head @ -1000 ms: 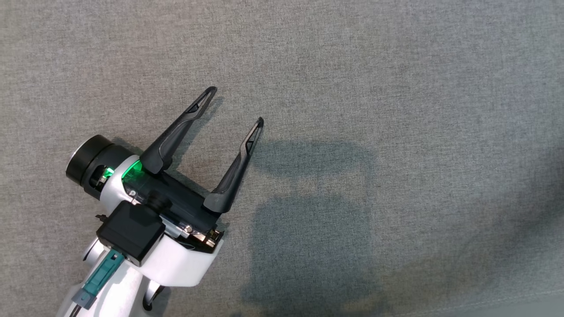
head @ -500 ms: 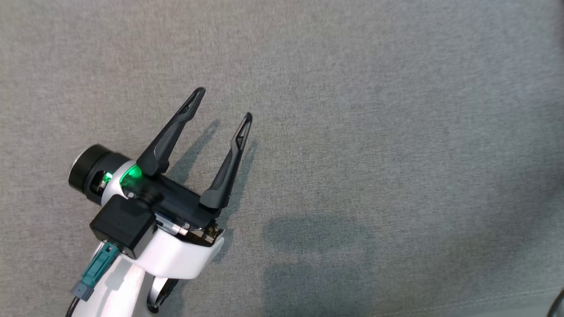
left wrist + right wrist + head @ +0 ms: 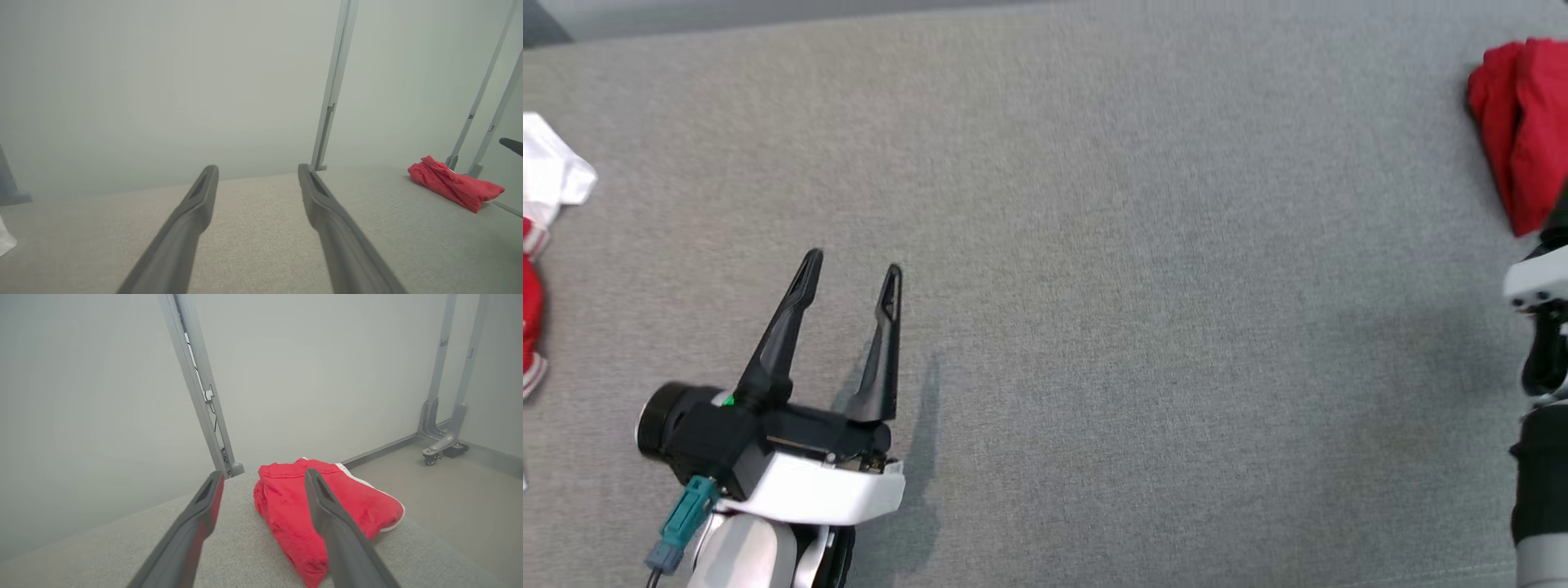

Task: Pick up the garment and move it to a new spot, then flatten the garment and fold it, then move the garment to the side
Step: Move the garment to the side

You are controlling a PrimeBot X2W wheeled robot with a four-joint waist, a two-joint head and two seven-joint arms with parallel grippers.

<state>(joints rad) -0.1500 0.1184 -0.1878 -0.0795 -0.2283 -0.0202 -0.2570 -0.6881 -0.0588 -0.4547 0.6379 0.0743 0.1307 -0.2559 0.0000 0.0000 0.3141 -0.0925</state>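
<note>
The garment (image 3: 1523, 122) is a red piece with white trim, folded into a compact bundle at the far right edge of the grey cloth surface (image 3: 1143, 310). In the right wrist view the garment (image 3: 286, 506) lies just ahead of my right gripper (image 3: 264, 474), which is open and holds nothing. My right arm (image 3: 1539, 282) shows at the right edge, just below the bundle. My left gripper (image 3: 854, 263) hovers open and empty at the lower left, far from the garment (image 3: 453, 185). Its own view has the left gripper (image 3: 257, 169) over bare cloth.
A white cloth (image 3: 547, 171) and a red-and-white piece (image 3: 529, 310) lie at the far left edge. Grey metal posts (image 3: 196, 384) rise behind the surface. Past its right end the floor drops away, with a wheeled stand foot (image 3: 443, 447).
The head camera has swung, bringing the red garment, my right arm and the left-edge cloths into view. My left gripper stays open, now lower in view with fingers pointing more upward.
</note>
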